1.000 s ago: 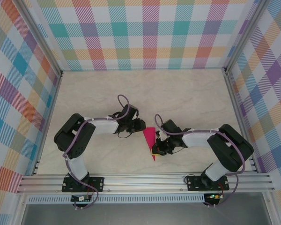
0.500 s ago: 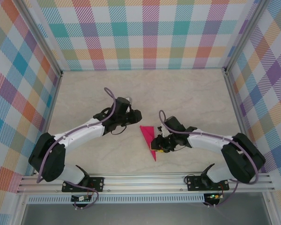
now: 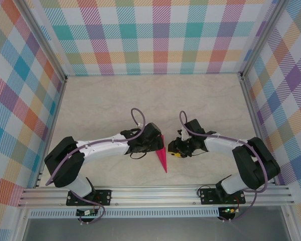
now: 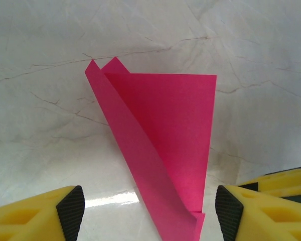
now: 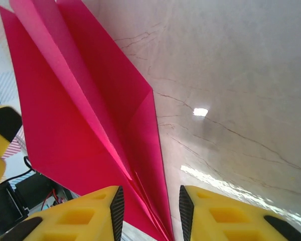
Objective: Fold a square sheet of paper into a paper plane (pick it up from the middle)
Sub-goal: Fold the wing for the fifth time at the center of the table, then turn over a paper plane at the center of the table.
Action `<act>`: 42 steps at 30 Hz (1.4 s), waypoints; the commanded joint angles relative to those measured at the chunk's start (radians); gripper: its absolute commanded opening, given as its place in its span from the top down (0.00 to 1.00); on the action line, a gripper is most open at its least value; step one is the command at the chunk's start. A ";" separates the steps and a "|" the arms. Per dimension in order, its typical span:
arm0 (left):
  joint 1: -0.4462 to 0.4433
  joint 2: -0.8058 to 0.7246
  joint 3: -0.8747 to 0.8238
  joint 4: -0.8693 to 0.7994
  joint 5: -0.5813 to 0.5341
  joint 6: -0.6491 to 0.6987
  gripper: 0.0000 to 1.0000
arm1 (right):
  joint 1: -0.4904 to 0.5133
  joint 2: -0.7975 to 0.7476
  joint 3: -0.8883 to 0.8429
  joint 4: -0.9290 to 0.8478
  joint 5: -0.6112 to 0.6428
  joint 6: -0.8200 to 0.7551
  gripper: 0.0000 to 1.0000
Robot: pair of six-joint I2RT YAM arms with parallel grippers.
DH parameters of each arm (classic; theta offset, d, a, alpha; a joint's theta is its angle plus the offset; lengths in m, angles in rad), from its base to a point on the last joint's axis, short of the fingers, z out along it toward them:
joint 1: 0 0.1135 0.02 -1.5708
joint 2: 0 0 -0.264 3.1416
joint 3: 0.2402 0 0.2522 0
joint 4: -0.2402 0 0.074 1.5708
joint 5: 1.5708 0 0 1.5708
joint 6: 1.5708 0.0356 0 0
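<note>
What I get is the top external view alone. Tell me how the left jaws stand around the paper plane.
Observer: In the left wrist view the left gripper is wide open, one pad on either side of the paper plane, not closed on it.
Operator: Report the right side.
Observer: The right gripper stands slightly open; the plane lies beyond its fingertips, not between its pads.
Operator: Say how the folds sit.
Observer: The layers fan apart rather than lying pressed flat on the table.

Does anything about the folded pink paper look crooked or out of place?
Yes. The paper plane looks loosely folded: one long flap seems to lift off the layer below, and two corners poke out unevenly at the wide end. No tear is visible.
</note>
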 commanded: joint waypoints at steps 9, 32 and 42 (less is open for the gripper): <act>-0.009 0.088 0.069 -0.067 -0.053 -0.039 0.34 | 0.006 0.089 0.047 0.080 -0.154 -0.033 0.60; 0.041 0.058 -0.029 -0.044 -0.013 -0.045 0.64 | 0.089 0.142 0.121 0.017 -0.150 -0.097 0.59; 0.050 0.046 -0.054 -0.041 -0.011 -0.034 0.78 | 0.091 0.056 0.143 -0.104 -0.001 -0.162 0.48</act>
